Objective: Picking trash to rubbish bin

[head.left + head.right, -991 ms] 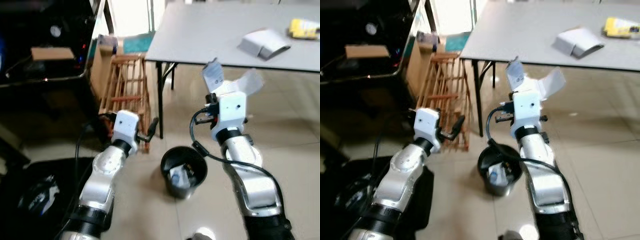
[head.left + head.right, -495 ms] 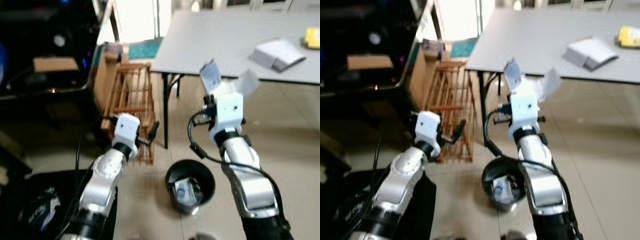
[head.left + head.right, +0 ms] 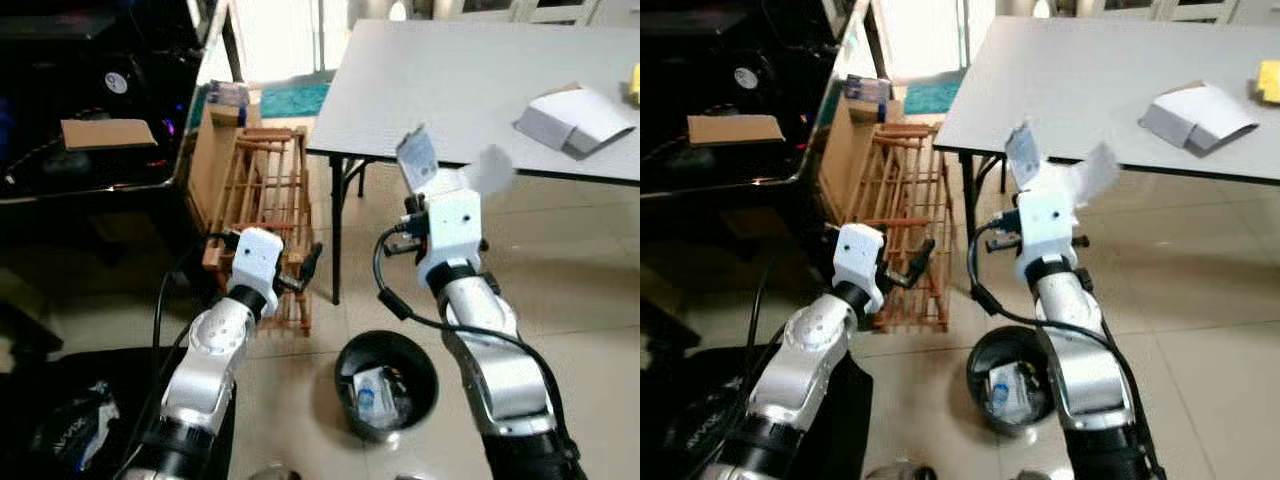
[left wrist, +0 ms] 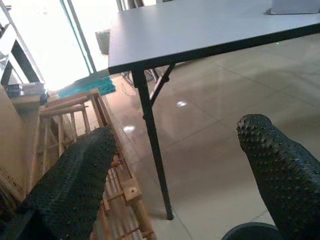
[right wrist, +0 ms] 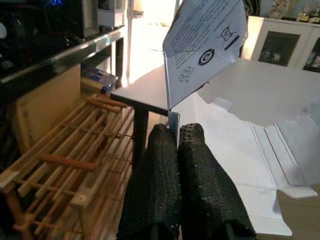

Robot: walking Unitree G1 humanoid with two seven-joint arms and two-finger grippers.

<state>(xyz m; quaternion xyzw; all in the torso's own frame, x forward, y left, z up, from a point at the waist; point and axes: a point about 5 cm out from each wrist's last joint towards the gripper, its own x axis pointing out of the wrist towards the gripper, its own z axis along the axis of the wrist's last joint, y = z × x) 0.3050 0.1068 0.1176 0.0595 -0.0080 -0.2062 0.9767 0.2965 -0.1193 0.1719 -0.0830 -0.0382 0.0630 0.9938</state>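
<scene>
- Right gripper (image 5: pixel 179 137): fingers pressed together, pinching the lower edge of a flattened carton (image 3: pixel 440 165). The piece stands up above the gripper, its printed flap uppermost.
- Left gripper (image 4: pixel 175 170): fingers spread wide with nothing between them, held level in front of the left arm.
- Rubbish bin (image 3: pixel 385 385): a dark round bin on the floor, below the right gripper and back toward the robot, beside the right forearm. Some wrappers already lie inside.
- Handling of the carton, as a judgement: thin card, very light, moderately stiff but creased, so the flaps will swing and catch air. A pinch on a doubled edge or fold, as now, looks the soundest hold; a single loose flap would bend and slip.
- Release, as a judgement: the piece is broad against the bin's mouth, so it should be lowered close over the opening before letting go, or it may drift and land on the rim or floor.
- Further items ahead of the right gripper on the grey surface (image 3: pixel 1090 70): a folded white box (image 3: pixel 1196 117) and a yellow packet (image 3: pixel 1268 80), both well apart from it.
- A wooden rack (image 3: pixel 262 205) stands just beyond the left gripper.
</scene>
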